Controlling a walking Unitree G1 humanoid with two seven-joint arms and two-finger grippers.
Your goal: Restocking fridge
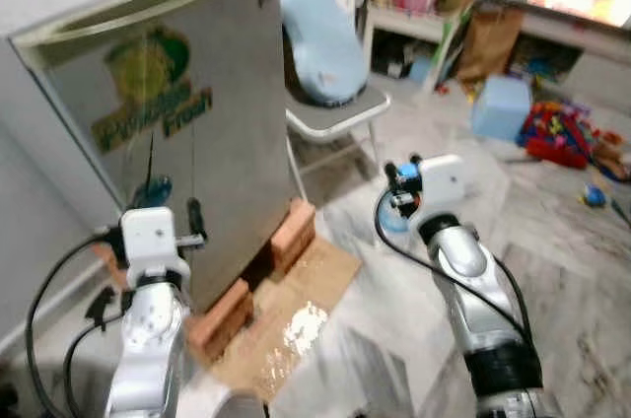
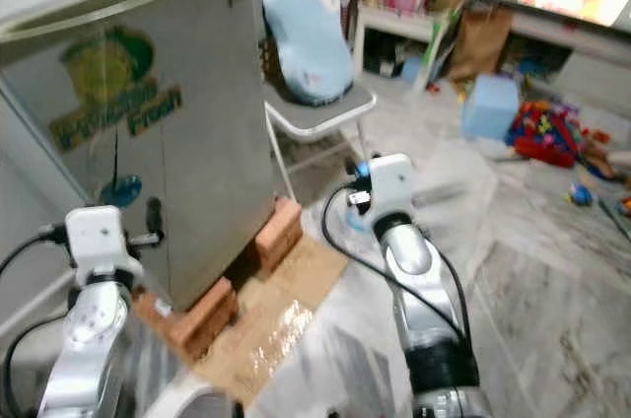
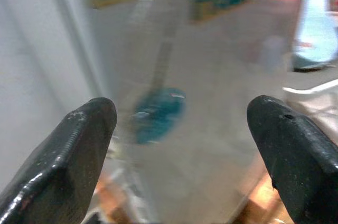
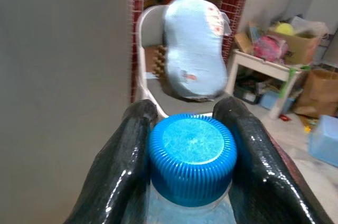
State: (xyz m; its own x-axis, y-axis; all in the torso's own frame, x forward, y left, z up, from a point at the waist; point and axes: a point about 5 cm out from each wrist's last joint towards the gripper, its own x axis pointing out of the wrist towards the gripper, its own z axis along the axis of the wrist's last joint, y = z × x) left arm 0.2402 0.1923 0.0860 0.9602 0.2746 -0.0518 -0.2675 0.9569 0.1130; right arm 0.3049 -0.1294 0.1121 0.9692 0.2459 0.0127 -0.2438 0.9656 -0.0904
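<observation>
A small grey fridge with a green and yellow sticker stands on my left, its door closed. My left gripper hovers just before the door, low on its front; in the left wrist view its fingers are spread wide with nothing between them. My right gripper is raised to the right of the fridge, shut on the neck of a clear bottle with a ribbed blue cap. The bottle's body is mostly hidden behind the wrist.
The fridge rests on red bricks, with wet cardboard on the floor in front. A white chair holding a pale blue cushion stands right of the fridge. Toys and a blue box litter the far right.
</observation>
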